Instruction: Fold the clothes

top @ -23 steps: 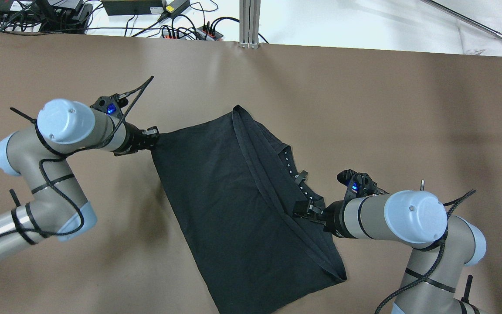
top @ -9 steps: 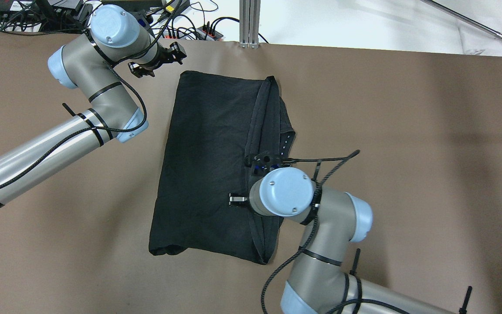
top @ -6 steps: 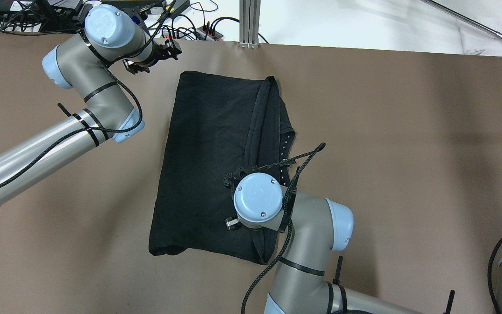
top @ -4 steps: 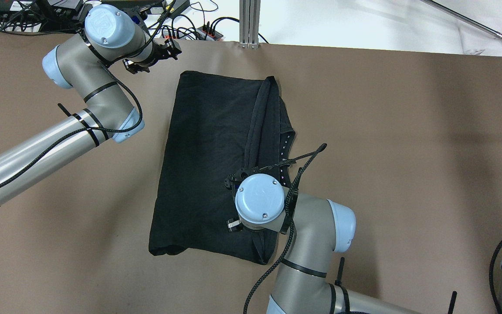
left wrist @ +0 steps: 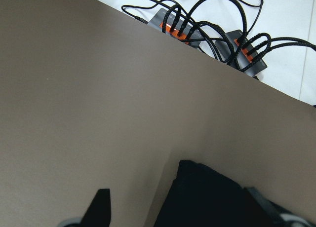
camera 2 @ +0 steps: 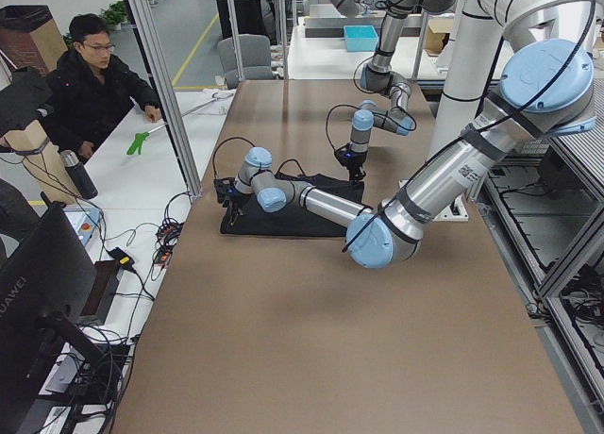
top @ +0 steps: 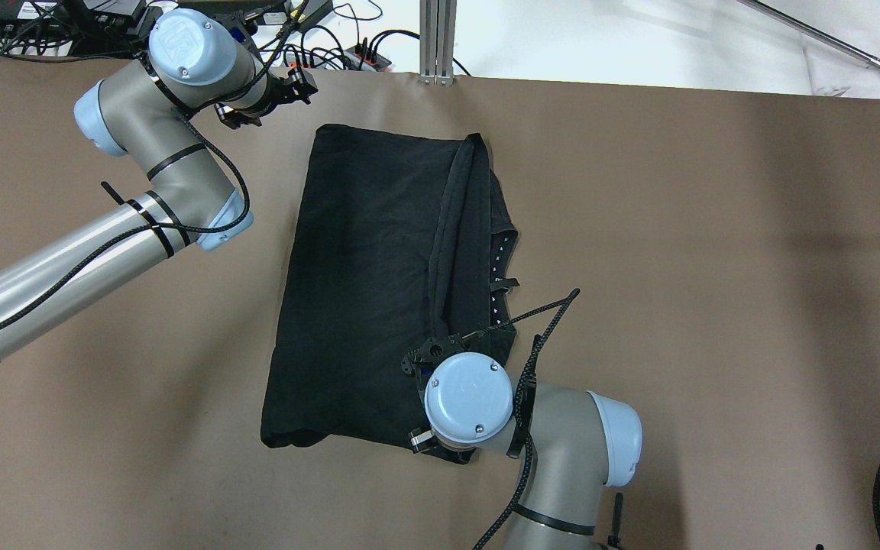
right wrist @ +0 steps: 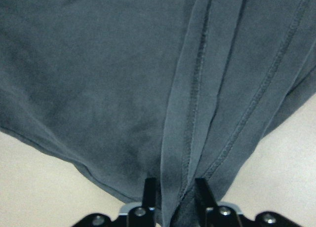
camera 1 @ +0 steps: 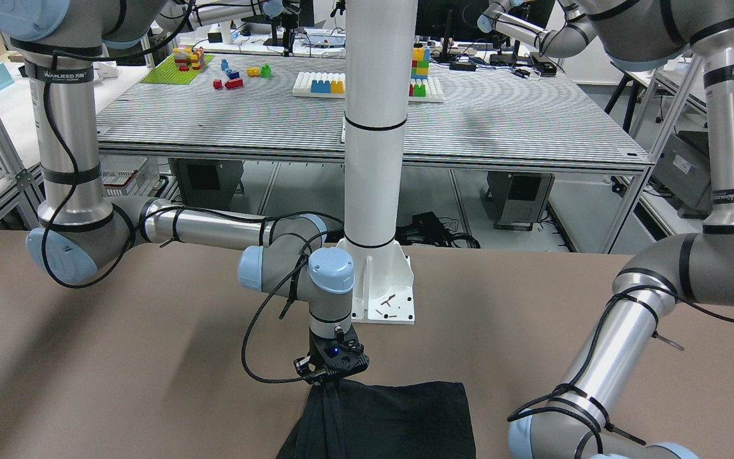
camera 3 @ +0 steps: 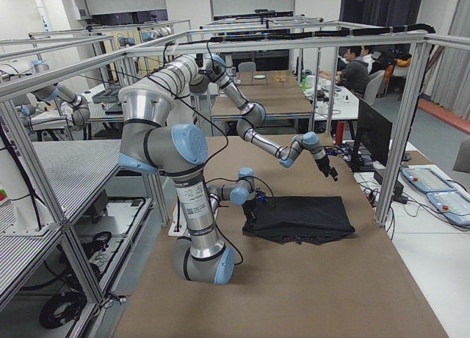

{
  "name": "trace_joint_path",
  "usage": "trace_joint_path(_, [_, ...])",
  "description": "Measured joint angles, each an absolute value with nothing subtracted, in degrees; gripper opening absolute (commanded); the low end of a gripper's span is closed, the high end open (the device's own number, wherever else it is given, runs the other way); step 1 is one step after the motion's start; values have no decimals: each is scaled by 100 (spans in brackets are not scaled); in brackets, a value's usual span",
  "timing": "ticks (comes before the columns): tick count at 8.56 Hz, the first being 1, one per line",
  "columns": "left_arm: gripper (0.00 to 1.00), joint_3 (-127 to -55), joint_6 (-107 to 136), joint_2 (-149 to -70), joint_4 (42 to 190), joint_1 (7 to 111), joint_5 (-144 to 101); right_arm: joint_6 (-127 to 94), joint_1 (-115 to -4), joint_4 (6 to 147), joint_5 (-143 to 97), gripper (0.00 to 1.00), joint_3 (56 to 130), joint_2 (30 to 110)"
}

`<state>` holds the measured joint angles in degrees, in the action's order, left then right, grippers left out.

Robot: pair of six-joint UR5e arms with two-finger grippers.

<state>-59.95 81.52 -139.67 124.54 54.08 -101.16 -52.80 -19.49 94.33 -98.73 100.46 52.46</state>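
Black garment (top: 363, 275) lies flat on the tabletop (top: 677, 229), a bit left of centre. Its far end is near the tabletop's far edge and its long side runs toward the robot's edge.

Its right side is doubled over, with the hem band (right wrist: 192, 113) on top and the row of white dots (top: 495, 283) peeking out beside it.

Right pincer (right wrist: 176, 190) is closing on the hem band at the garment's near end, by its right corner, and fabric bunches up between its jaws. Left pincer (top: 264, 98) is released, jaws wide apart, hovering just off the garment's far left corner without touching.

We judge the cloth thin, light and limp: it'll sag and slide on itself, with no stiffness to push against. Best holds are hems and corners, with both layers pinched. No container in play as far as we can see.
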Motion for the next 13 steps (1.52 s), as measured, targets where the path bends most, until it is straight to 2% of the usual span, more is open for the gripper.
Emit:
trace_joint_path(3, [94,-6004,8156,-13958,12454,5399,-10116,-5307,-1920,9424,-9863,32,9895,5125])
trace_joint_path(6, [94,-6003,8156,-13953,12454,5386,-10116,-5308,-1909,9422,-9854,31,9849,5123])
trace_joint_path(8, [94,-6003,8156,-13949,12454,5381,-10116,-5306,-1908,9422,-9853,15,9845,5130])
trace_joint_path(9, [94,-6003,8156,-13940,12454,5378,-10117,-5304,-1908,9422,-9853,0,9844,5132])
trace_joint_path(13, [94,-6003,8150,-13862,12469,5362,-10118,-5227,-1957,9408,-9872,0,9843,5144])
